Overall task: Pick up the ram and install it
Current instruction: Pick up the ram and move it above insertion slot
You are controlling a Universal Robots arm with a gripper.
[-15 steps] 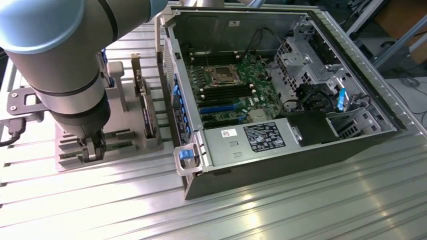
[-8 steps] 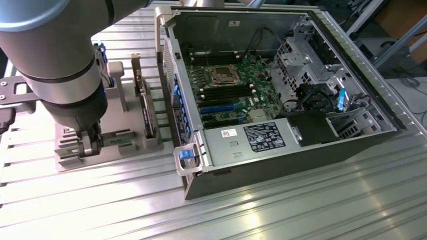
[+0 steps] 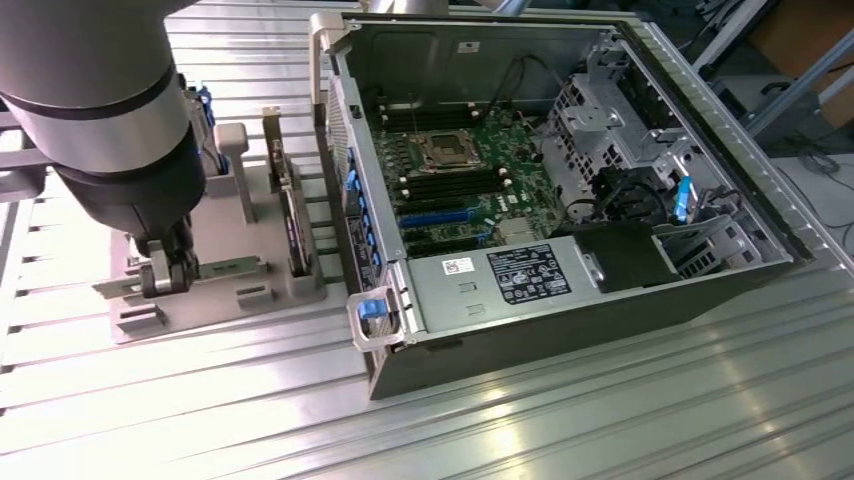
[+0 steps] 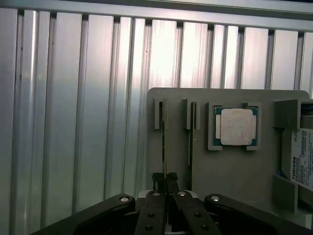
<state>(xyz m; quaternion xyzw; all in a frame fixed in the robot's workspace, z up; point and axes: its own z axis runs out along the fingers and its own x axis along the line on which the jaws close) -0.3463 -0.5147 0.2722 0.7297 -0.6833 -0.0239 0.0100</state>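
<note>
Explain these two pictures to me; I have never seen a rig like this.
The big grey thing is a robot arm. One picture is from a camera standing off it; the other looks down from its wrist past its gripper. On the ribbed metal table stand an open computer case and a grey holder with spare parts, among them a square silver processor chip. The gripper looks closed on the ram, a thin board held on edge above the holder.
</note>
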